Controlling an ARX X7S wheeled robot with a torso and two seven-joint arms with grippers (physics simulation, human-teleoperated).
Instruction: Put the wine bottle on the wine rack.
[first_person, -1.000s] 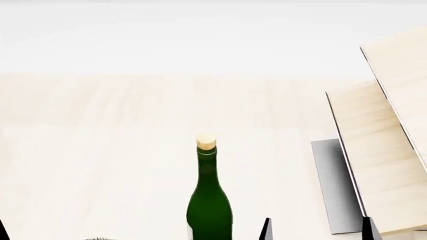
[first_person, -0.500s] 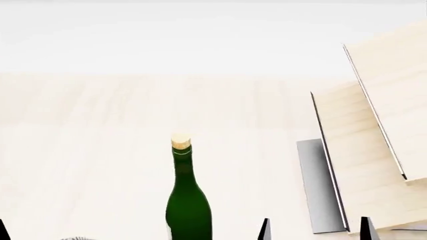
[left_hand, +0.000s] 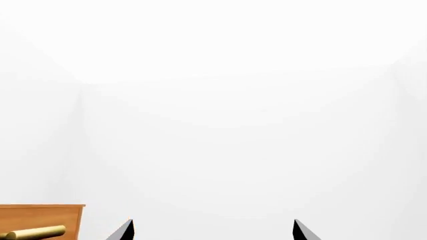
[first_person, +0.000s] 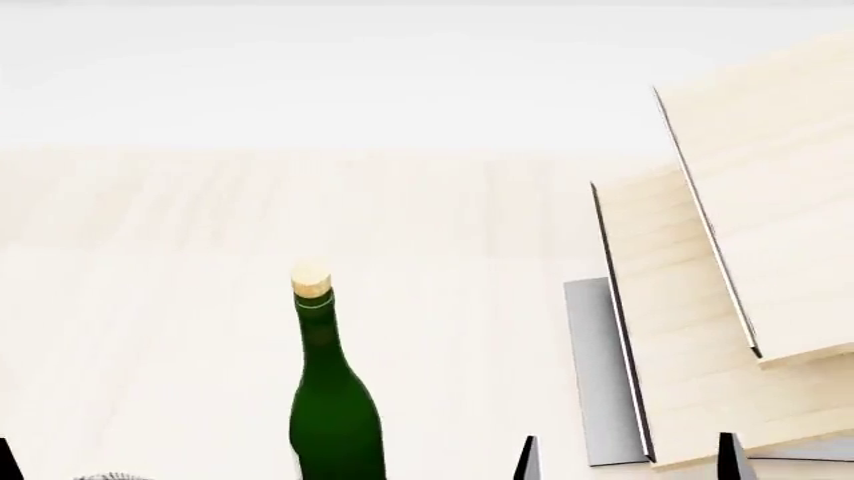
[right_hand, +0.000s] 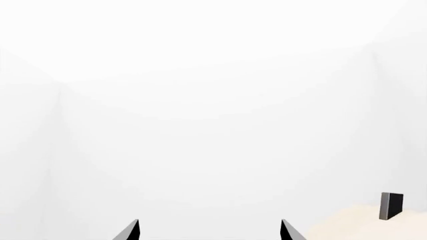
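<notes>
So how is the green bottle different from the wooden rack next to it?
The bottle is dark green glass; the rack is pale wood boards with thin dark edges. The bottle stands straight up, while the rack's boards lean at a slant. The bottle is thin with a tan cork on top; the rack is wide and stepped, with a grey metal base. Both sit on the same light wooden table, and neither is being held.

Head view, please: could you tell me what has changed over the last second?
The tall dark green glass bottle and the slanted light wood rack both slid left in the frame, so the camera likely panned right. The bottle remains upright, ungrasped; the right tool stays open.
</notes>
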